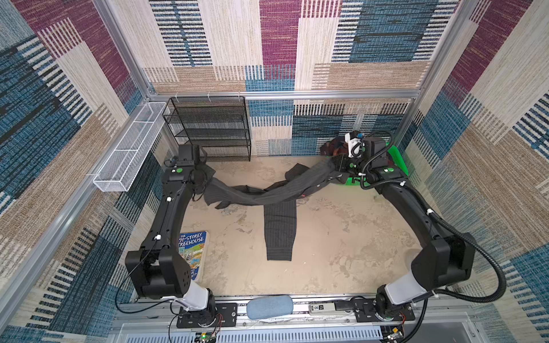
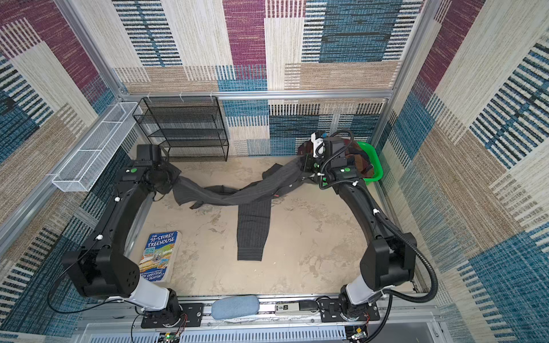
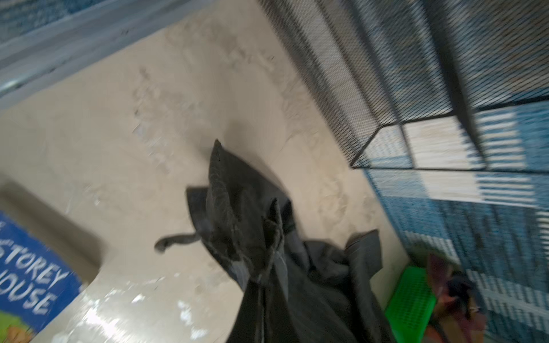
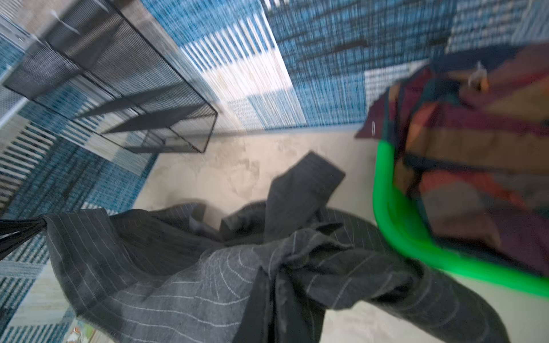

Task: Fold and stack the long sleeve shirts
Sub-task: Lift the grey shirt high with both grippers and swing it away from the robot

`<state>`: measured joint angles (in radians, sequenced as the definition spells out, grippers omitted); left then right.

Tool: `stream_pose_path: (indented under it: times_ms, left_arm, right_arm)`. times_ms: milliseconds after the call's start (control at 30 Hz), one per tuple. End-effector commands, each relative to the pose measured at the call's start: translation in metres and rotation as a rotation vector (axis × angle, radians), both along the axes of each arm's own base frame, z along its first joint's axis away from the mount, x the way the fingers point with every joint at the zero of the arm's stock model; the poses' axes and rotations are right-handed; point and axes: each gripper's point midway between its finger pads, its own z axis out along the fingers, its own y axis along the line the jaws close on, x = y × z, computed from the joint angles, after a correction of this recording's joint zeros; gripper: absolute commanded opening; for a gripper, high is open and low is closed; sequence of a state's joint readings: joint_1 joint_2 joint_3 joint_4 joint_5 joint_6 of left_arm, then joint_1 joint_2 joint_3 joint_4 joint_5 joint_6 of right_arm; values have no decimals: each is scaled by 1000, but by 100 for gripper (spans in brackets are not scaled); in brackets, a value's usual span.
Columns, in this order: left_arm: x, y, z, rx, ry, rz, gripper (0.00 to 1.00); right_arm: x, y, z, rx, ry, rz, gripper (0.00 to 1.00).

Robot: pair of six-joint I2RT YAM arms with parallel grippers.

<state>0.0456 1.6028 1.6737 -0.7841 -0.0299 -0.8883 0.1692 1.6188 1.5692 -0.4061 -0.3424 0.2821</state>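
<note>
both grippers are at the far half of the table. my left gripper is clamped shut on one end of the charcoal pinstripe shirt, far left, near the black mesh shelf. my right gripper is clamped shut on the other end, far right, beside the green basket. shirt hangs twisted between them, sagging mid-span. one sleeve lies flat on the table, pointing to the near side. plaid shirt sits bunched in the basket. book near left, apart from the cloth.
</note>
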Motion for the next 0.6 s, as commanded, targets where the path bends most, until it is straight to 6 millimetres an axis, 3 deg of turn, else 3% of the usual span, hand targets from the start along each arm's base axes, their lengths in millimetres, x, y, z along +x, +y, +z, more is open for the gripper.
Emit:
stream_pose_path:
  times_ms: [0, 167, 267, 433, 567]
  left_arm:
    - [27, 1, 34, 3, -56, -60, 0]
    - [73, 4, 105, -28, -223, -91, 0]
    - [87, 4, 144, -55, -324, -104, 0]
    - [83, 7, 196, -143, -483, -122, 0]
    - [64, 0, 219, -158, -534, -161, 0]
  right_arm:
    - [29, 11, 49, 44, -142, 77, 0]
    - [63, 24, 103, 59, -287, 152, 0]
    - [69, 31, 139, 77, -383, 192, 0]
    - [52, 34, 199, 84, -539, 237, 0]
    - [29, 38, 220, 91, -565, 283, 0]
